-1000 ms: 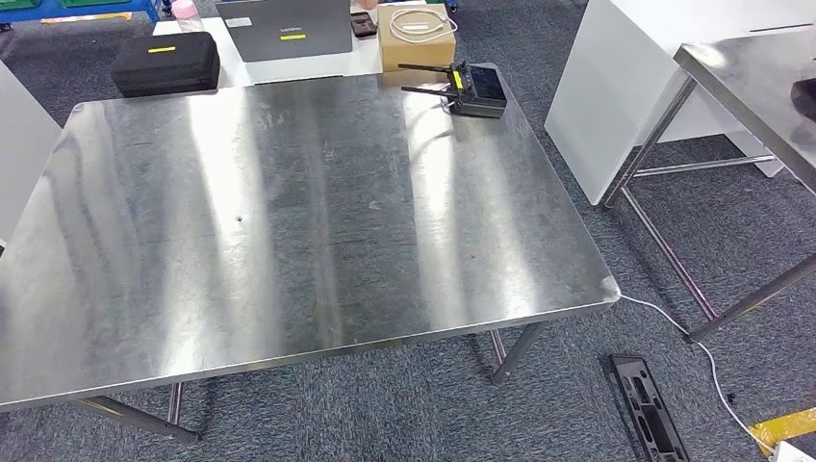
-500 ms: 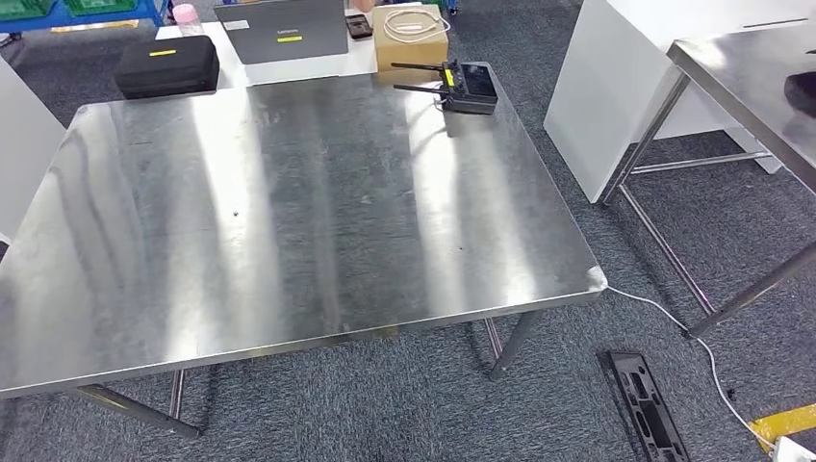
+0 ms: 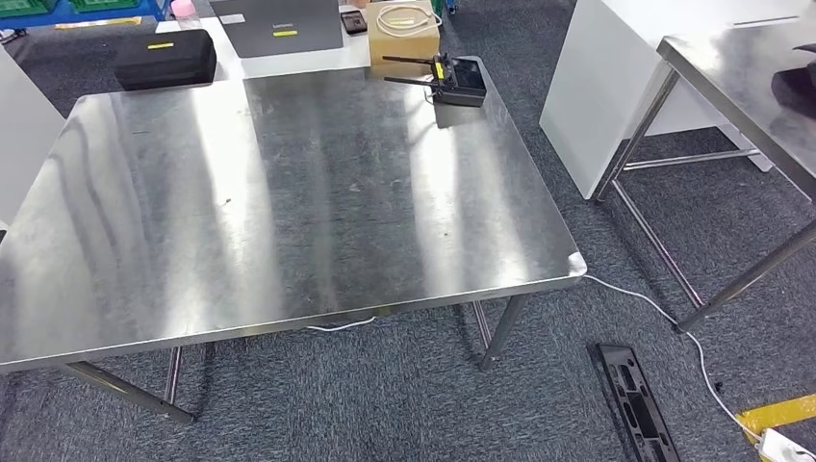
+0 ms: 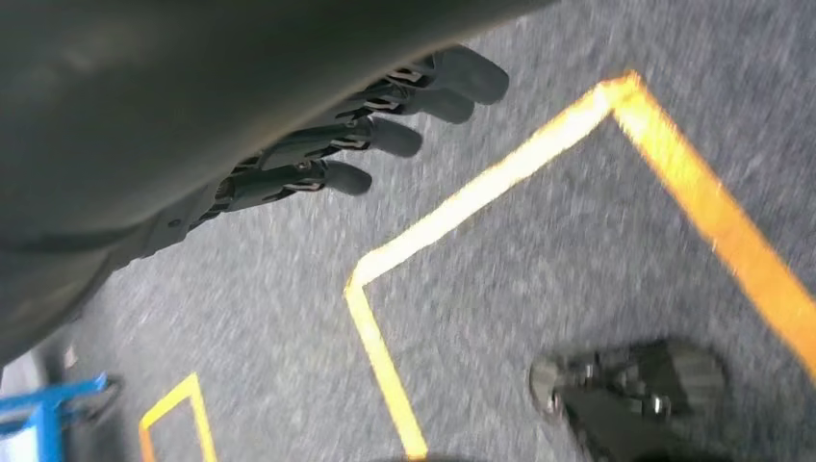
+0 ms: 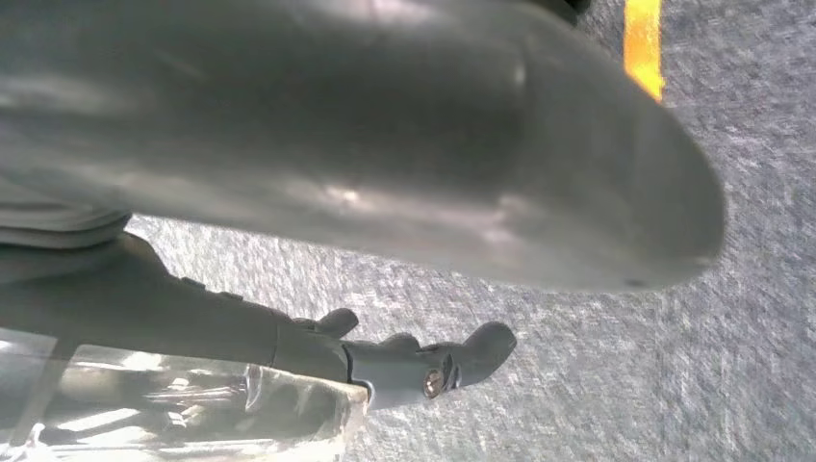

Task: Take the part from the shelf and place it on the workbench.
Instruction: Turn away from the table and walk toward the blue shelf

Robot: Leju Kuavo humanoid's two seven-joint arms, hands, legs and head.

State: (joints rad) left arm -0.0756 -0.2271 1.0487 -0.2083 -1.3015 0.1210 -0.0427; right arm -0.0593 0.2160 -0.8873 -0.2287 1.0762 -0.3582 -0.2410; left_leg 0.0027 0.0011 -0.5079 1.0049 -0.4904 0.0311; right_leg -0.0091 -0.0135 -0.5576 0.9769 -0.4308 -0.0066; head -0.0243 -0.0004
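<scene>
— Starting with the biggest thing: what's in front?

— A large bare stainless-steel workbench on grey carpet. To its right stands a white cabinet, and beyond that the corner of a second steel table.

— And the smaller items?

— Past the workbench's far edge, on a white surface, are a black ridged hard case, a grey open laptop and a brown cardboard box. On the workbench's far right corner lies a black remote controller with two antennas. A black moulded tray lies on the carpet near the workbench's near right leg.

— The hands?

— The left hand hangs over carpet marked with yellow tape lines; its dark fingers are stretched out, slightly apart, with nothing in them. The right hand also hangs above the carpet, its fingers stretched out with nothing in them.

— So where is the part?

— Not in either hand and not on the workbench.
</scene>
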